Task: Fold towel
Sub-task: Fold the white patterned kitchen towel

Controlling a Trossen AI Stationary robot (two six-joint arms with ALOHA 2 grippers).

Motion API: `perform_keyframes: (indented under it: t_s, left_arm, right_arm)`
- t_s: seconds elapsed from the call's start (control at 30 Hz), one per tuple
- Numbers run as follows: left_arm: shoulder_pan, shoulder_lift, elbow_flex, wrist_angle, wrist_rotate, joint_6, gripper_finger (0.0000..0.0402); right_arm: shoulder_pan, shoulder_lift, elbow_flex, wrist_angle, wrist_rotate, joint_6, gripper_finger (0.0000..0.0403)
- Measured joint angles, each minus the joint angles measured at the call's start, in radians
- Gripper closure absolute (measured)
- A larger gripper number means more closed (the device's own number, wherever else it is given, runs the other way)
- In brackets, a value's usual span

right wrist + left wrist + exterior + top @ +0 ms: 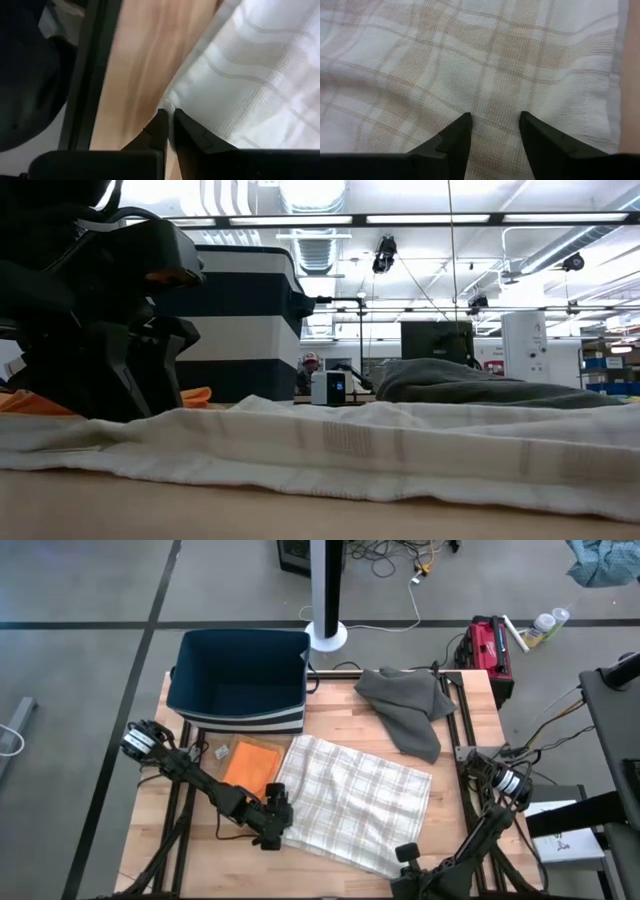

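The navy bin [240, 675] is seen at the table's [330, 710] rear; its contents cannot be told. The plaid towel [350, 800] lies flat at centre, beside an orange cloth [250, 765] and near a grey cloth [410, 705]. The left gripper [495, 127] is spread over the towel's left edge; the right gripper [170, 122] is pressed together at its near corner.

Woven cloth on the towel [350, 802]: matt, waffle-textured, cream with pale tan checks, lightly rumpled. Soft matt grey fabric on the crumpled cloth [405, 705]. Smooth orange cloth [250, 764], flat and matt. Light wood on the worktop [330, 705], planked, smooth with a faint satin sheen. Dark fabric-like sides with pale stripes on the bin [238, 680]. Black matt plastic on the left claw [492, 132], fingers [455, 142] hard and smooth-edged. Same dull black finish on the right claw [169, 131]. Grey polished concrete on the floor [80, 600].
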Motion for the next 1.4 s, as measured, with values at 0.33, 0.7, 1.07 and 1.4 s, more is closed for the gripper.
perform_keyframes:
  t_s: [0.33,0.7,1.07,1.4]
  left_arm:
    - [0.0,-0.087,0.002,0.002,-0.004,0.045,0.0239]
    - [-0.002,0.036,0.171,0.239,-0.009,0.234,0.0239]
    - [0.063,0.445,0.694,0.062,0.046,0.362,0.0246]
    - [0.09,0.639,1.007,0.091,0.254,0.56,0.0246]
  right_arm:
    - [0.001,0.0,-0.01,0.009,-0.05,-0.01,0.0384]
    - [-0.01,0.0,-0.019,0.016,-0.047,-0.022,0.0384]
    - [-0.01,-0.001,-0.03,0.034,-0.028,-0.011,0.0384]
    - [-0.01,-0.001,-0.036,0.043,-0.018,-0.01,0.0384]
